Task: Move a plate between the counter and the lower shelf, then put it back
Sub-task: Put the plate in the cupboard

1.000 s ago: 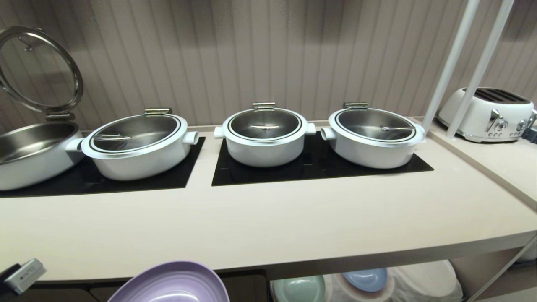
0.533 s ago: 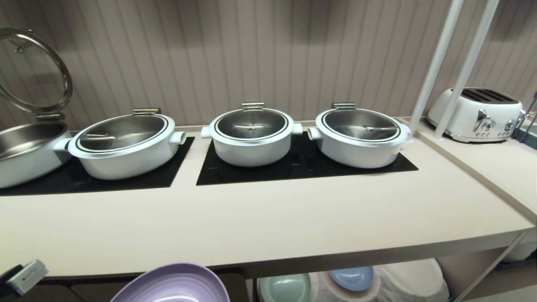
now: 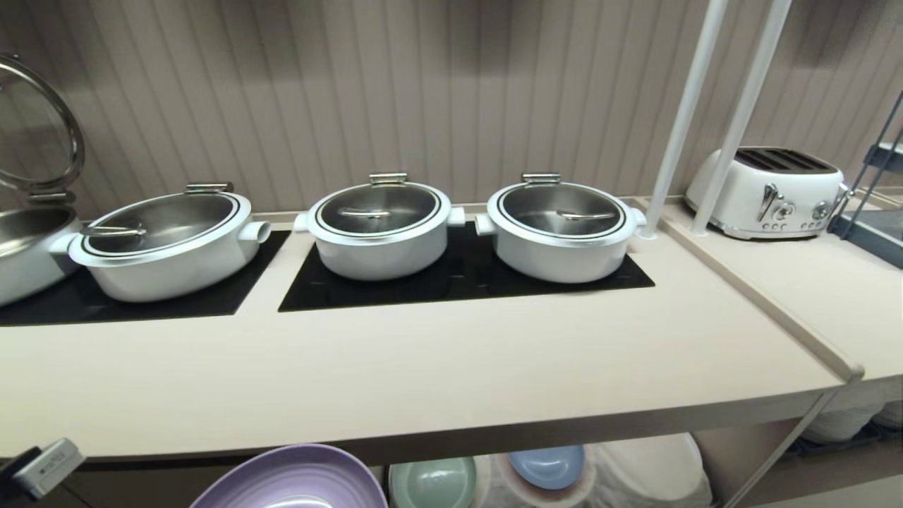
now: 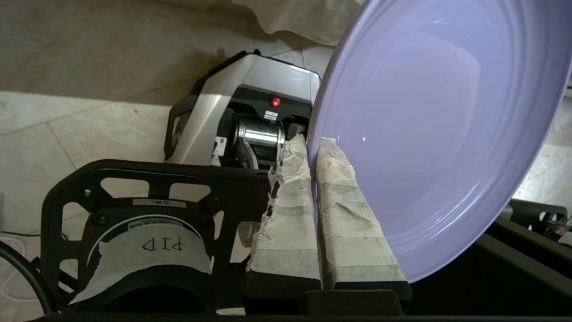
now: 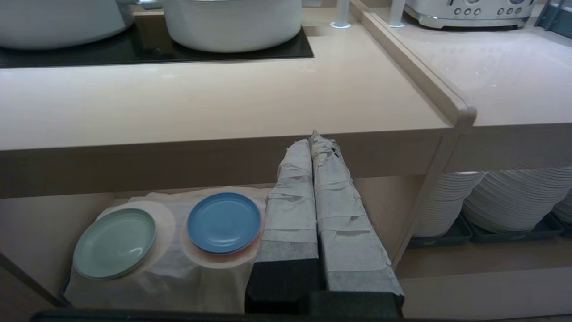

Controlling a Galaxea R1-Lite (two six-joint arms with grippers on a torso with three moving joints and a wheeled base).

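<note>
Against the surface [image 3: 437, 381], the whole head view has slid sideways since a second ago, so I moved to the right; the plate [image 3: 296, 480] has moved with me, held low before the front edge. I judge the carry is between places. Only the left wrist view shows the left claw [image 4: 313, 147] clamped on its rim; only the right wrist view shows the right claw [image 5: 313, 138] pressed together, empty, facing the lower shelf [image 5: 49, 219].

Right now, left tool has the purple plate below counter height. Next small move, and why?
Probably lift the plate straight up until it is higher than the counter front edge. The left tool is shut on the plate's rim, and in the head view the plate sits in front of and below that edge, so pushing forward now would likely hit it. The worktop ahead looks bare.
</note>
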